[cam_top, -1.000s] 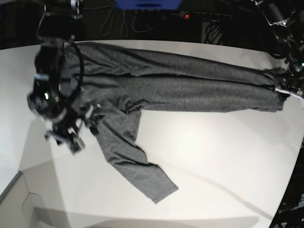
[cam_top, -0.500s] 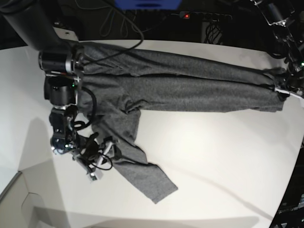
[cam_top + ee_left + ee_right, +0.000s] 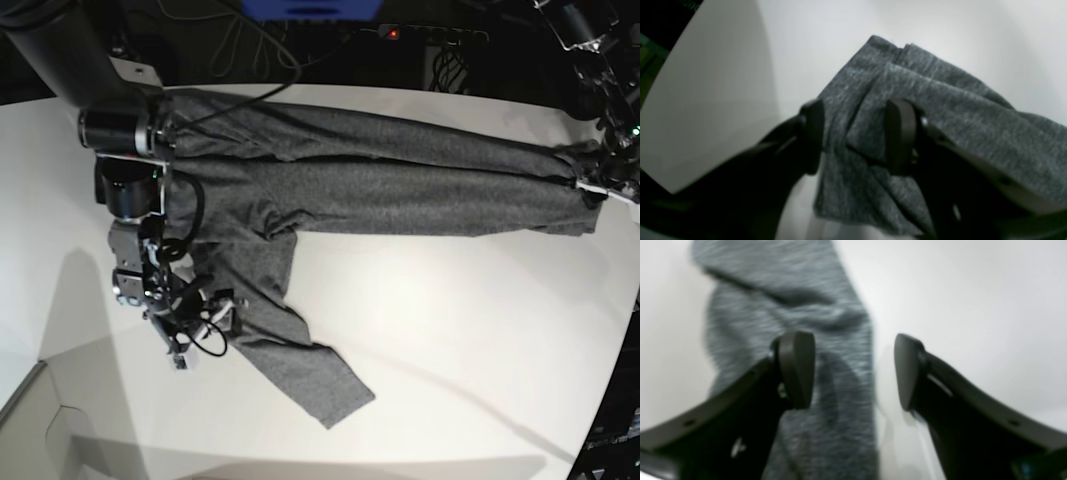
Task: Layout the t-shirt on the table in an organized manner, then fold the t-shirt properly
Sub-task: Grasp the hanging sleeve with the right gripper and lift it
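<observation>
Two pincers are mine. My left pincer (image 3: 853,136) hovers part open over the end of the t-shirt (image 3: 400,180), near the worktop (image 3: 450,330) edge. My right pincer (image 3: 853,370) stands spread wide, one finger (image 3: 796,368) above the sleeve, gripping nothing. The shirt lies stretched long across the far worktop, one sleeve angling toward the near side.

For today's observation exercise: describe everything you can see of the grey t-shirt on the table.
The t-shirt is dark heather-grey knit, long-sleeved, lying stretched lengthwise across the white table, creased along its length. One sleeve trails diagonally toward the near edge. The left gripper hovers part open above one end. At the other, the right gripper stands open, straddling the sleeve's edge, not gripping it.
</observation>
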Tool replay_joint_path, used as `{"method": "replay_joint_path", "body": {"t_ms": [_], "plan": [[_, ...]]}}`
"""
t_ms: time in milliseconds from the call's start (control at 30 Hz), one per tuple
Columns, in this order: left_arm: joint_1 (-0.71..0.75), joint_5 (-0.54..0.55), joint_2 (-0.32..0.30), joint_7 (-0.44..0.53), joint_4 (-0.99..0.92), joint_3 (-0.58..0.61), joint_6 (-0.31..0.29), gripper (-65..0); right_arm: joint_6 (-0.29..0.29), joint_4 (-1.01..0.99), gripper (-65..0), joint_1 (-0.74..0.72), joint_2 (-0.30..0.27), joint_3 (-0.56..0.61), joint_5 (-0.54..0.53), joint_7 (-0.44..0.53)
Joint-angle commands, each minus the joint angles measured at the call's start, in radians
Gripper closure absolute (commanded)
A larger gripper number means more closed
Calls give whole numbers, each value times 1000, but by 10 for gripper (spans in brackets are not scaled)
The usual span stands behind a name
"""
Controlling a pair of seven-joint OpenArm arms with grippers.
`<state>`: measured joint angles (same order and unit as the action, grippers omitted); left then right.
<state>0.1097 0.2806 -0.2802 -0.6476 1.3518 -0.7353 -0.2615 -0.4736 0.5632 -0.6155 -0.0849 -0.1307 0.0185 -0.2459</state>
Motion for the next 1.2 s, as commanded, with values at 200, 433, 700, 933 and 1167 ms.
{"method": "replay_joint_path", "body": {"t_ms": [200, 433, 700, 933, 1167], "plan": [[-6, 9, -20, 19, 18, -5, 1, -289, -3, -95, -305, -37, 18, 1, -13, 66], [-6, 9, -18, 19, 18, -5, 1, -289, -3, -102, 0, -33, 46, 3, -12, 61], [-6, 9, -18, 19, 18, -5, 1, -289, -17, 100, 0, -8, 50, -1, -15, -53], [-6, 4, -18, 19, 18, -2, 1, -289, -81, 647, 0, 188, 158, 13, -18, -269], [-15, 4, -24, 19, 18, -2, 1, -289, -70, 1062, 0, 438, 242, 187, -18, -372]]}}
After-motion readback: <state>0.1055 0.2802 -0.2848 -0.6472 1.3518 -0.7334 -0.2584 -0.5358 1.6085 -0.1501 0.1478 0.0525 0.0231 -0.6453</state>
